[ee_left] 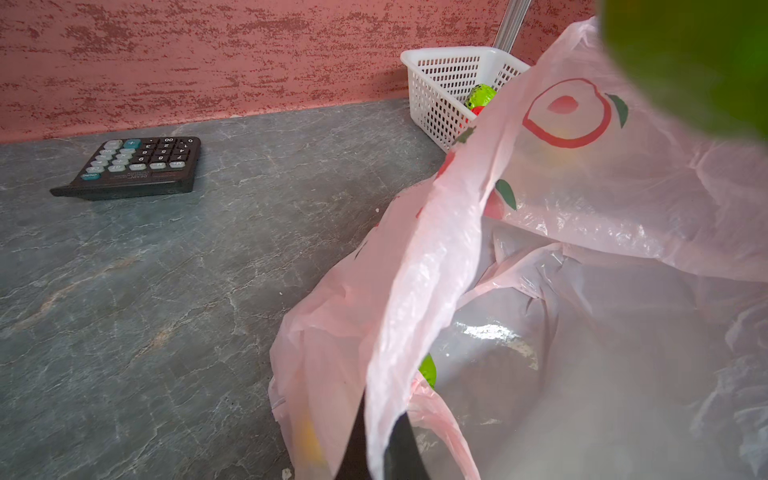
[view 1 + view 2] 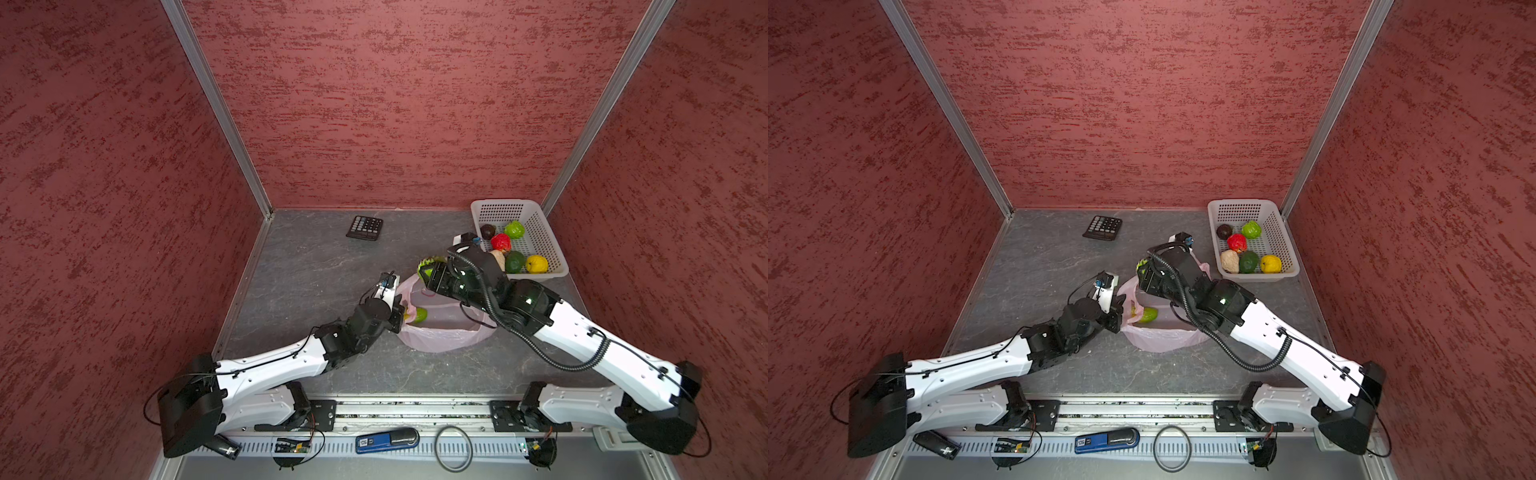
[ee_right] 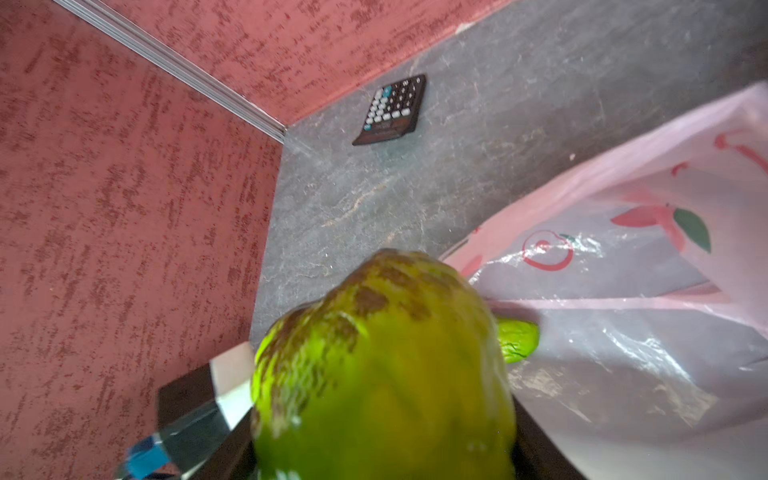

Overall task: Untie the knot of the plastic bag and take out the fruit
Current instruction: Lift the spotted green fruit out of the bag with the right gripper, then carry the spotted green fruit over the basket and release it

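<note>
Late in the task, I'd say. My left gripper is clamped shut on the left rim of the thin translucent pale pink plastic bag with red fruit prints. It pinches a strip of film and props the mouth open, and the left wrist view shows that strip running straight into the jaws. No knot shows in any view and the mouth gapes wide, so I judge the untying done. My right gripper is closed around a mottled green-yellow toy fruit with brown patches, held over the bag's far edge; it looks lifted out. It hangs toward the bag's left side, away from the white perforated plastic basket. The basket sits on the grey stone-look tabletop in the far right corner. It holds six pieces: dark brown piece, light green piece, red piece, beige piece, dark green piece and yellow piece. Left to do, by my read: carry the held fruit across and release it into the basket, then fetch the pale green fruit lying inside the bag just beside the left jaws. A yellowish blur shows through the film near there too, and I can't tell if that's another fruit. A flat black calculator lies well apart at the back, not involved.
</note>
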Motion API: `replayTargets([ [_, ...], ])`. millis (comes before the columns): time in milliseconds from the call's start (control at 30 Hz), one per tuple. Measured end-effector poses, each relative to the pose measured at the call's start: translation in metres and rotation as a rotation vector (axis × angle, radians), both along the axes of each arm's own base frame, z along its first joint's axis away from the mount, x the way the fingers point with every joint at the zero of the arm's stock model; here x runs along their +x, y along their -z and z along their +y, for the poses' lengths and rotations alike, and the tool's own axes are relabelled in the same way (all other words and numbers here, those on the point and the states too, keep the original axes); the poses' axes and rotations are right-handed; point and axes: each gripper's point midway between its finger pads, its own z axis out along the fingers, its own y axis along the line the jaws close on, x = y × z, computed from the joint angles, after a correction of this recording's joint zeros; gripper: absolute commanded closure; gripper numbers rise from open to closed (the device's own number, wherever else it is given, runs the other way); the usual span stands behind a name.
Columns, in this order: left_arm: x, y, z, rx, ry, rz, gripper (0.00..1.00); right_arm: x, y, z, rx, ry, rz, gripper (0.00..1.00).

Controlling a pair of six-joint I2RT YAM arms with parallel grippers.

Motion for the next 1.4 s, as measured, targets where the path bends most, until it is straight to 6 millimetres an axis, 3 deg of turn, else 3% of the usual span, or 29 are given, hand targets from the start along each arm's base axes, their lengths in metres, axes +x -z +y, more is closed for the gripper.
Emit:
replayTargets([
  [133, 0.000, 0.001, 0.000, 0.002, 0.001, 0.002, 1.00, 0.013, -0.028, -0.014, 0.013, 0.035, -0.055, 0.62],
  [300, -0.001, 0.001, 0.000, 0.002, 0.003, 0.003, 1.00, 0.045, -0.052, -0.048, 0.002, 0.125, -0.114, 0.62],
  [500, -0.002, 0.001, -0.001, 0.001, 0.009, 0.004, 1.00, 0.085, -0.052, -0.102, -0.054, 0.244, -0.146, 0.62],
  [700, -0.005, 0.001, -0.004, 0.001, 0.022, 0.005, 1.00, 0.123, -0.046, -0.169, -0.091, 0.386, -0.163, 0.61],
  [967, -0.007, 0.002, -0.005, 0.007, 0.026, 0.009, 1.00, 0.162, 0.006, -0.249, -0.125, 0.542, -0.097, 0.61],
  [1400, -0.009, 0.007, -0.003, 0.024, 0.029, 0.022, 1.00, 0.218, 0.130, -0.350, -0.188, 0.707, 0.100, 0.59],
])
